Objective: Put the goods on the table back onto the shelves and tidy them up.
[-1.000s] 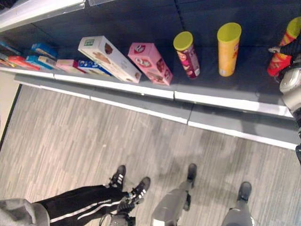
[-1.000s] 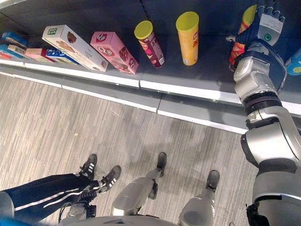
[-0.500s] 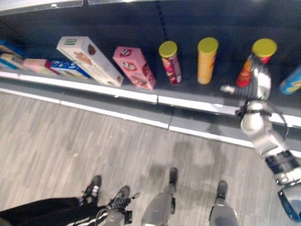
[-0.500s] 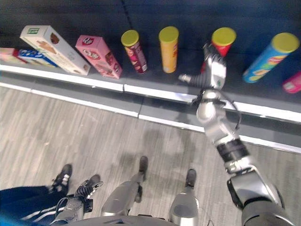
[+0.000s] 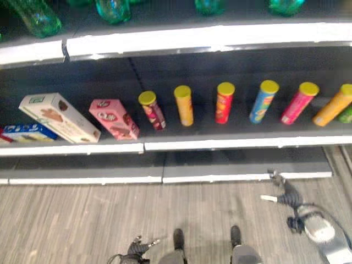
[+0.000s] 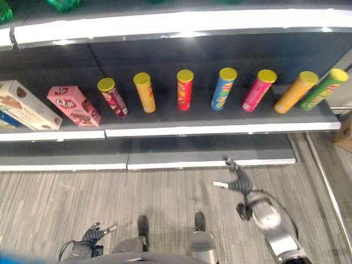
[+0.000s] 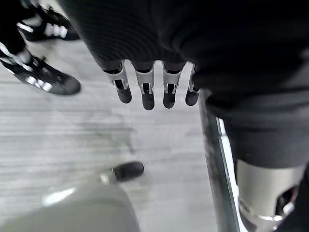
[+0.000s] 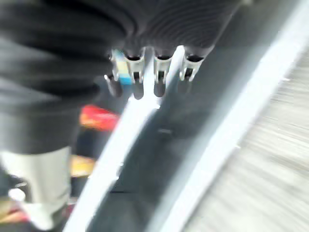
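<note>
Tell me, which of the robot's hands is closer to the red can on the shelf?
The right. The right hand hangs empty over the floor just in front of the shelf, below and right of the red can. The left hand hangs lower, far left, by the robot's side.

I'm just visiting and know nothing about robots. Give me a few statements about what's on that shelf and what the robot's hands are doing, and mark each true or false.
1. The tubes on the shelf all have yellow lids. True.
2. The right hand holds a tube. False: it holds nothing and hangs over the floor in front of the shelf.
3. A pink box stands beside the tubes. True.
4. Red bottles stand on the upper shelf. False: the bottles there are green.
5. The left hand grips a box. False: its fingers hang relaxed and empty above the floor.
</note>
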Tool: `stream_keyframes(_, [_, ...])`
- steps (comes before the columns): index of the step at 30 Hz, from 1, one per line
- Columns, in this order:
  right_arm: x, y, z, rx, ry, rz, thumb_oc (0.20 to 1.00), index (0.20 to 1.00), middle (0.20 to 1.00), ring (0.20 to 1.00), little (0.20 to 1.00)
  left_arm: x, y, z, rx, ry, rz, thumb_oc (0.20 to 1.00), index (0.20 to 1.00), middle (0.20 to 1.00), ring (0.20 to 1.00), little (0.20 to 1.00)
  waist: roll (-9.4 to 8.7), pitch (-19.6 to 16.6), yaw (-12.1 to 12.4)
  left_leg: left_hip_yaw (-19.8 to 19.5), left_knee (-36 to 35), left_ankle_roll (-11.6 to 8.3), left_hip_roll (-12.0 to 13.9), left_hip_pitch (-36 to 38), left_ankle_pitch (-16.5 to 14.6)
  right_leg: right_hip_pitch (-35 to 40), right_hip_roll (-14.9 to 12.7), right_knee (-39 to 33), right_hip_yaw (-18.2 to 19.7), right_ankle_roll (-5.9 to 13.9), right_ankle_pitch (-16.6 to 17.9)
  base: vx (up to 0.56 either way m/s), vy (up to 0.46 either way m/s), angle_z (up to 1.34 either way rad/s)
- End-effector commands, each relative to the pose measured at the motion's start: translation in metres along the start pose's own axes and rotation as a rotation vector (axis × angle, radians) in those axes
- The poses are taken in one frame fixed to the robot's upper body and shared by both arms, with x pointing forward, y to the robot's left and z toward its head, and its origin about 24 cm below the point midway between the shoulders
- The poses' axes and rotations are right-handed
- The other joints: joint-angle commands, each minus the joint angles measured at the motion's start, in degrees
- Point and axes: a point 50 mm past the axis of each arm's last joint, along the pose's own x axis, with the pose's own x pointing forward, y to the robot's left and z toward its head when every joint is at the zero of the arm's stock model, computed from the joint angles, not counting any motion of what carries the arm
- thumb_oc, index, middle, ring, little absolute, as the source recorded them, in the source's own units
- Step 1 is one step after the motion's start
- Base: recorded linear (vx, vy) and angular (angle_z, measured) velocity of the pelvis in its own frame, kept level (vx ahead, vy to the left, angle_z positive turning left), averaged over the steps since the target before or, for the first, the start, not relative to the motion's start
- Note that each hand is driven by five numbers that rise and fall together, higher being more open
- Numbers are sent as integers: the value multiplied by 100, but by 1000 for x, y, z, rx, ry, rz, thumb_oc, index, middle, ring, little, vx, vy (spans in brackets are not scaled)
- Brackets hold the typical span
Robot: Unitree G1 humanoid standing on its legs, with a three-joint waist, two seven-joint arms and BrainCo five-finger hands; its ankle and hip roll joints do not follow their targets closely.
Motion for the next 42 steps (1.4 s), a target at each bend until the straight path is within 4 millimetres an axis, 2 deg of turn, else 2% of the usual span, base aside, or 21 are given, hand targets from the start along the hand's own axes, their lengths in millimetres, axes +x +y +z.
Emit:
stream_keyframes(1, [16, 2, 10, 22, -21, 10, 1000, 1000, 1000, 1000, 1000, 3, 4, 6, 83, -14, -16, 1000, 1000, 1000, 1000, 1000, 3, -160, 171, 349, 180, -292, 284, 85, -285, -287, 32, 569, 76, -18, -767, -8, -62, -15])
stream_keyframes(3, [10, 10, -32, -26, 176, -1, 1000, 1000, 1000, 1000, 1000, 3, 3, 6, 113, -15, -26, 1000, 1000, 1000, 1000, 1000, -8, -229, 161, 320, 212, -296, 339, 127, -277, -209, 100, 562, 74, -69, -794, -19, -89, -10])
stream_keyframes(5, [8, 12, -46, -24, 244, -10, 1000, 1000, 1000, 1000, 1000, 3, 3, 6, 124, -16, -26, 1000, 1000, 1000, 1000, 1000, -15, -233, 152, 298, 225, -296, 352, 138, -271, -182, 120, 563, 62, -84, -792, -28, -77, -2])
stream_keyframes(6, [2, 18, -66, -8, 347, -19, 1000, 1000, 1000, 1000, 1000, 3, 3, 6, 133, -17, -27, 1000, 1000, 1000, 1000, 1000, -12, -263, 158, 273, 232, -297, 377, 163, -264, -132, 154, 540, 56, -114, -798, -27, -72, 6])
stream_keyframes(7, [-10, 41, -108, 191, 636, -162, 1000, 1000, 1000, 1000, 1000, 5, 58, -1, 151, 73, 121, 1000, 1000, 1000, 1000, 1000, -592, -290, 429, 323, 211, 378, -349, 499, -829, -263, -167, 588, -57, 116, -393, -27, -72, 4])
stream_keyframes(9, [-10, 40, -108, 192, 630, -170, 1000, 1000, 1000, 1000, 1000, 2, 55, -15, 140, 115, 109, 1000, 1000, 1000, 1000, 1000, -606, -350, 455, 299, 191, 332, -306, 510, -801, -143, -144, 435, -132, 101, -397, 19, -52, 1])
stream_keyframes(14, [-13, 40, -109, 197, 626, -178, 1000, 1000, 1000, 1000, 1000, 3, 48, -10, 115, 90, 97, 1000, 1000, 1000, 1000, 1000, -633, -339, 420, 254, 191, 210, -192, 481, -716, -17, -89, 264, -205, 71, -382, 6, -57, 14])
stream_keyframes(18, [-16, 38, -111, 203, 633, -189, 1000, 1000, 1000, 1000, 1000, 8, 41, 17, 113, -15, 73, 1000, 1000, 1000, 1000, 1000, -620, -286, 303, 50, 413, 277, -287, 428, -853, -113, -37, 296, 89, 37, -374, -40, 45, 7])
stream_keyframes(20, [-13, 36, -109, 204, 625, -196, 1000, 1000, 1000, 1000, 1000, 9, 40, 27, 104, -48, 73, 1000, 1000, 1000, 1000, 1000, -638, -206, 295, -223, 636, 285, -417, 296, -923, -211, -31, 346, 190, 22, -360, -100, 71, -21])
stream_keyframes(21, [-9, 30, -104, 203, 595, -213, 1000, 1000, 1000, 1000, 1000, 11, 34, 44, 103, -102, 54, 1000, 1000, 1000, 1000, 1000, -626, -83, 201, -589, 821, 333, -633, 78, -1027, -448, 4, 515, 389, 28, -329, -111, 231, -34])
stream_keyframes(24, [-6, 28, -100, 230, 578, -238, 1000, 1000, 1000, 1000, 1000, 12, 35, 55, 140, -136, 52, 1000, 1000, 1000, 1000, 1000, -602, -82, 53, -211, 606, 474, -596, 213, -990, -783, 52, 792, 626, 145, -245, -81, 173, -96])
stream_keyframes(25, [1, 27, -93, 234, 545, -241, 1000, 1000, 1000, 1000, 1000, 12, 40, 58, 188, -145, 59, 1000, 1000, 1000, 1000, 1000, -613, 30, 14, 228, 517, 533, -478, 326, -1000, -1081, 92, 1197, 582, 225, -242, -85, 105, -122])
stream_keyframes(26, [1, 27, -93, 235, 545, -241, 1000, 1000, 1000, 1000, 1000, 12, 40, 59, 188, -145, 60, 1000, 1000, 1000, 1000, 1000, -617, 14, 19, 235, 515, 533, -482, 305, -990, -1104, 90, 1193, 590, 225, -231, -86, 75, -147])
stream_keyframes(29, [0, 25, -90, 218, 518, -254, 1000, 1000, 1000, 1000, 1000, 11, 41, 61, 239, -155, 63, 1000, 1000, 1000, 1000, 1000, -558, 34, 23, 876, 489, 544, -264, 555, -1066, -947, -356, 1279, -222, 144, -312, -18, 3, -174])
stream_keyframes(31, [-1, 23, -92, 205, 525, -259, 1000, 1000, 1000, 1000, 1000, 11, 39, 63, 249, -164, 59, 1000, 1000, 1000, 1000, 1000, -549, 4, 38, 986, 481, 543, -234, 572, -1083, -903, -497, 1209, -256, 146, -235, -9, -83, -102])
stream_keyframes(32, [-4, 19, -94, 194, 532, -272, 1000, 1000, 1000, 1000, 1000, 11, 35, 64, 245, -171, 51, 1000, 1000, 1000, 1000, 1000, -515, -25, 58, 1141, 499, 509, -168, 615, -1123, -810, -782, 1084, -328, 192, -79, 10, -173, -89])
stream_keyframes(34, [-5, 17, -95, 196, 536, -281, 1000, 1000, 1000, 1000, 1000, 11, 33, 63, 240, -170, 46, 1000, 1000, 1000, 1000, 1000, -511, -64, 62, 1212, 484, 481, -147, 634, -1129, -773, -909, 971, -358, 230, 33, 26, -175, -56])
stream_keyframes(35, [-6, 16, -95, 207, 534, -294, 1000, 1000, 1000, 1000, 1000, 11, 32, 67, 222, -187, 44, 1000, 1000, 1000, 1000, 1000, -538, -129, 65, 1337, 517, 388, -73, 623, -1122, -821, -1148, 767, -462, 333, 305, 26, -160, -58])
stream_keyframes(37, [-8, 16, -96, 214, 538, -299, 1000, 1000, 1000, 1000, 1000, 11, 32, 67, 216, -187, 46, 1000, 1000, 1000, 1000, 1000, -519, -159, 64, 1337, 511, 325, -13, 700, -1215, -792, -1185, 679, -482, 429, 328, 119, -253, -38])
stream_keyframes(39, [-14, 12, -101, 223, 544, -318, 1000, 1000, 1000, 1000, 1000, 10, 36, 62, 200, -175, 56, 1000, 1000, 1000, 1000, 1000, -642, -252, 114, 1515, 630, 163, 95, 820, -1244, -590, -1248, 411, -714, 538, 352, 188, -407, -29])
stream_keyframes(42, [-18, 8, -103, 217, 542, -330, 1000, 1000, 1000, 1000, 1000, 10, 40, 58, 178, -159, 68, 1000, 1000, 1000, 1000, 1000, -665, -294, 111, 1584, 743, -13, 347, 872, -1197, -492, -1072, 403, -730, 542, 209, 84, -301, -34])
